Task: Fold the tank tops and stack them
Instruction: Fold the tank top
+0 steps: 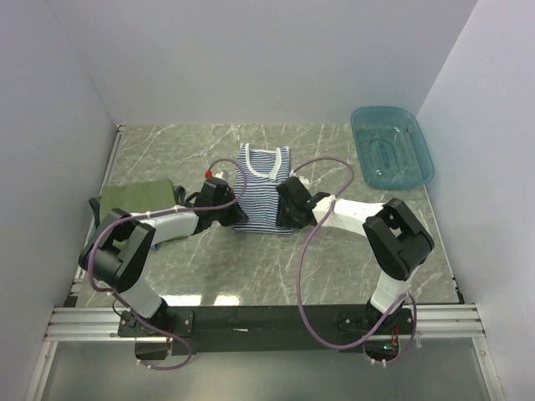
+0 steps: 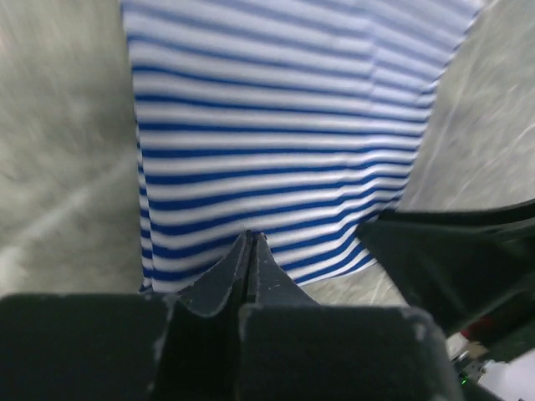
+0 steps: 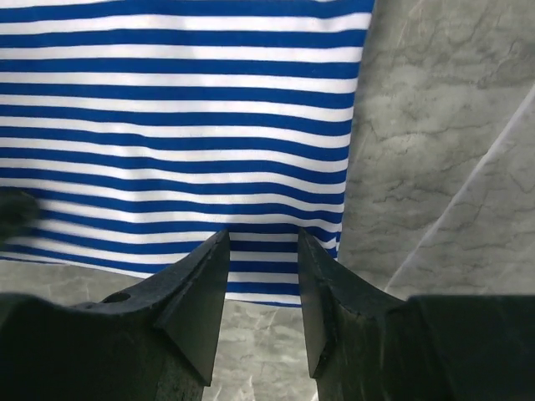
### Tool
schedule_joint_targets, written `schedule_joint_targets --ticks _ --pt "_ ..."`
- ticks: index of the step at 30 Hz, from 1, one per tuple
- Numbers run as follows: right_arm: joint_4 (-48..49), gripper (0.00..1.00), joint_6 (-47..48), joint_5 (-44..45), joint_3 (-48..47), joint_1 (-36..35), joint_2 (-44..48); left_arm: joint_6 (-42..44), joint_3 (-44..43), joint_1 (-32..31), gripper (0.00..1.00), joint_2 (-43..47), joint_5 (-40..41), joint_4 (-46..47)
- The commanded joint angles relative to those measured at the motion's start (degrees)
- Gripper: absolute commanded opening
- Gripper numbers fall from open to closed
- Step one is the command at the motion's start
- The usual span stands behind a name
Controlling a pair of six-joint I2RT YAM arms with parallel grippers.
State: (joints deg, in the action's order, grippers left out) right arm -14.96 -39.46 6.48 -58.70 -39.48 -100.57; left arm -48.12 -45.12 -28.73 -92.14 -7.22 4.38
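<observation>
Striped tank top (image 1: pixel 262 188) still unfolded, arms at its near hem.
Both arms reach forward and low. Left tool (image 2: pixel 251 242) is pinched closed at the hem, catch uncertain. Right tool (image 3: pixel 263 238) is spread over the hem's right corner. Top lies flat at counter (image 1: pixel 251 271) centre. Olive top (image 1: pixel 138 196) is folded at 9 o'clock; teal top partly seen beneath it.

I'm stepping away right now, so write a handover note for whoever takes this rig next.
Left gripper: fingers shut over the near hem of the striped top, left side; whether they pinch cloth is unclear.
Right gripper: fingers open, over the hem near its right corner.
The striped top lies flat on the table, neck at the far end, not yet folded.
Olive top sits at the left edge, apparently folded. A third, teal top shows beneath it.
To do: fold the striped top, stack it on the olive one.
</observation>
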Motion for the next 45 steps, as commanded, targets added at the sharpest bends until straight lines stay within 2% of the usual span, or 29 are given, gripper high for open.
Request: schedule_joint_targets --ticks 1,5,8,9,12,14,17,21,29,32,39,45 --pt "3.1 0.46 -2.0 0.0 4.2 0.0 0.5 -3.1 3.6 -1.1 0.01 -2.0 1.6 3.0" --pt "4.2 0.46 -2.0 -0.8 6.6 0.1 0.4 -4.4 7.1 -1.2 0.0 -1.7 3.2 3.9" --pt "3.5 0.46 -1.9 0.0 7.5 0.1 1.8 -3.7 7.9 -1.2 0.07 -0.1 2.8 3.5" --pt "3.3 0.47 -2.0 0.2 7.6 0.2 3.5 -3.7 8.0 -1.1 0.18 1.0 2.7 3.8" --pt "2.9 0.5 -2.1 0.0 8.2 0.9 6.9 -3.0 7.9 -1.2 0.41 6.9 2.3 3.9" --pt "2.1 0.51 -2.5 0.5 8.4 1.5 8.7 -3.0 6.7 -1.2 0.47 10.8 3.9 0.2" --pt "1.7 0.54 -3.3 0.6 9.9 2.0 12.8 -3.5 5.8 -1.1 0.49 14.6 7.0 -5.9" --pt "1.3 0.54 -4.8 0.6 12.3 2.2 16.5 -6.2 8.0 -1.1 0.47 17.6 7.0 -8.2" --pt "6.4 0.54 -8.4 -3.0 17.5 2.1 16.0 -9.5 15.6 -1.0 0.56 14.6 1.5 1.8" --pt "8.8 0.54 -9.6 -3.6 18.5 2.4 14.7 -10.4 16.7 -1.0 0.57 12.0 1.1 4.9" --pt "12.0 0.53 -11.7 -2.6 19.3 2.8 12.2 -13.1 18.3 -1.0 0.53 6.5 2.9 10.2" --pt "14.3 0.49 -13.2 -2.4 19.8 3.9 9.7 -13.5 16.7 -1.0 0.47 2.7 6.1 9.0"
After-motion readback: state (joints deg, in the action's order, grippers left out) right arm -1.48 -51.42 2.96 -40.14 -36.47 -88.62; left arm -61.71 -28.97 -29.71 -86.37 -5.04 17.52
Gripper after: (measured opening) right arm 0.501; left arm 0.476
